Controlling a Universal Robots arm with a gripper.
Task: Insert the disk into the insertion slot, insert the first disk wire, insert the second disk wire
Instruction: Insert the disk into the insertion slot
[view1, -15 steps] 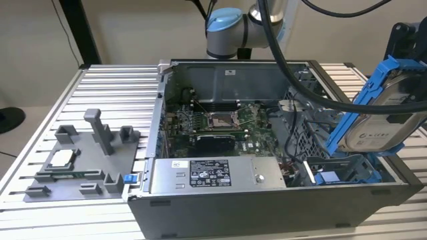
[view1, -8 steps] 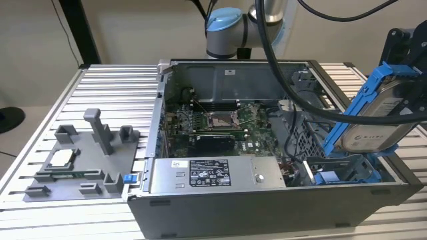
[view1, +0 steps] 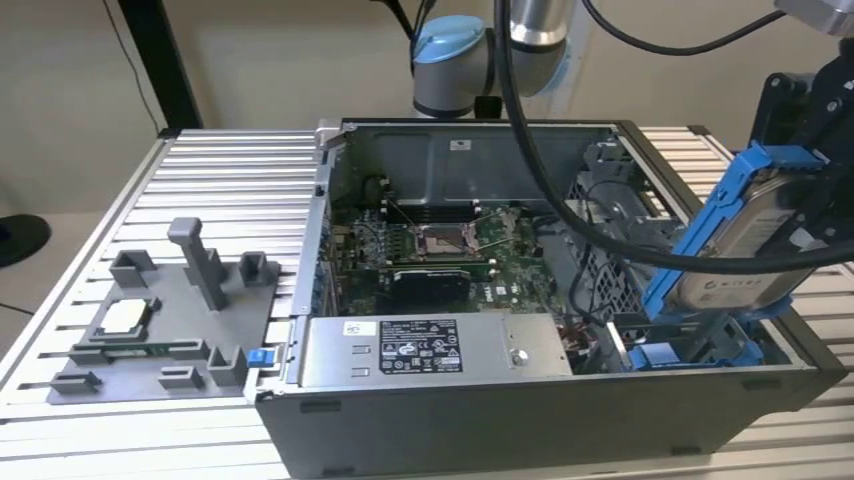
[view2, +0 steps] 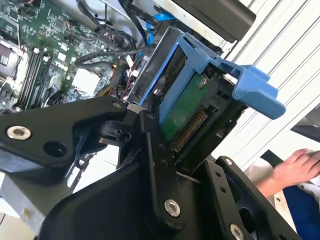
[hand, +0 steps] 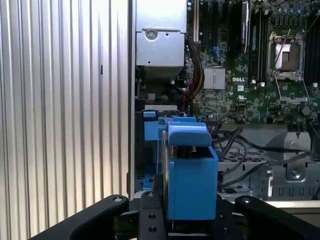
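Your gripper (hand: 189, 221) is clamped on the disk (view1: 741, 260), which hangs tilted with the slot (view1: 674, 355) just below. Square the disk to the slot and descend slowly to avoid jamming.

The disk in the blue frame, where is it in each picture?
Exterior view: the disk hangs tilted at the exterior view's right, above the slot with blue rails.
First wrist view: the disk stands edge-on in the gripper, with the green circuit board beyond it.
Second wrist view: the disk shows its green underside, clamped between the black fingers.
Shared landmark: that green circuit board, seen in all three.
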